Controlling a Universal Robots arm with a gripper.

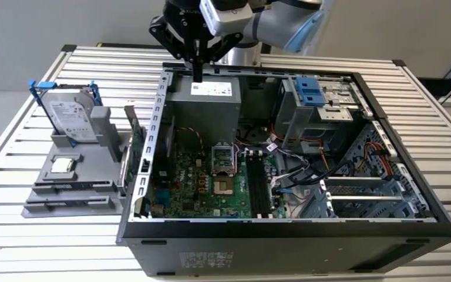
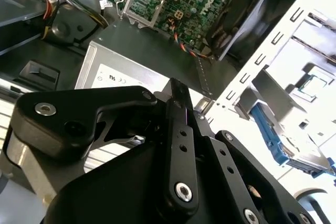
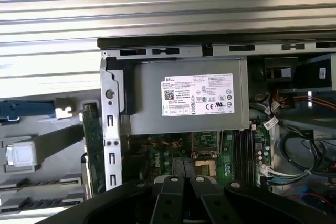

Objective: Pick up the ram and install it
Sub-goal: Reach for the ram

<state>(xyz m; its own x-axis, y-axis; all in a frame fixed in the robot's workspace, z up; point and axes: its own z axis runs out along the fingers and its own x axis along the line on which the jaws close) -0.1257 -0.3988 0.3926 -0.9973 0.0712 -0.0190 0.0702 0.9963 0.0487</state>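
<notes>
Fingers [image 2: 177,109] pressed together; gripper [image 1: 198,78] hangs above grey power supply [image 1: 207,111] in open computer case [image 1: 288,227]

Robotics lab test cell. A slatted aluminium desk [image 1: 37,247] carries an opened computer case [image 1: 288,238]. In the exterior view, a grey parts fixture [image 1: 77,188] sits at the case's 9 o'clock and a robot arm [image 1: 284,23] at 12 o'clock. Bare grey wall [image 1: 413,29] behind.
</notes>
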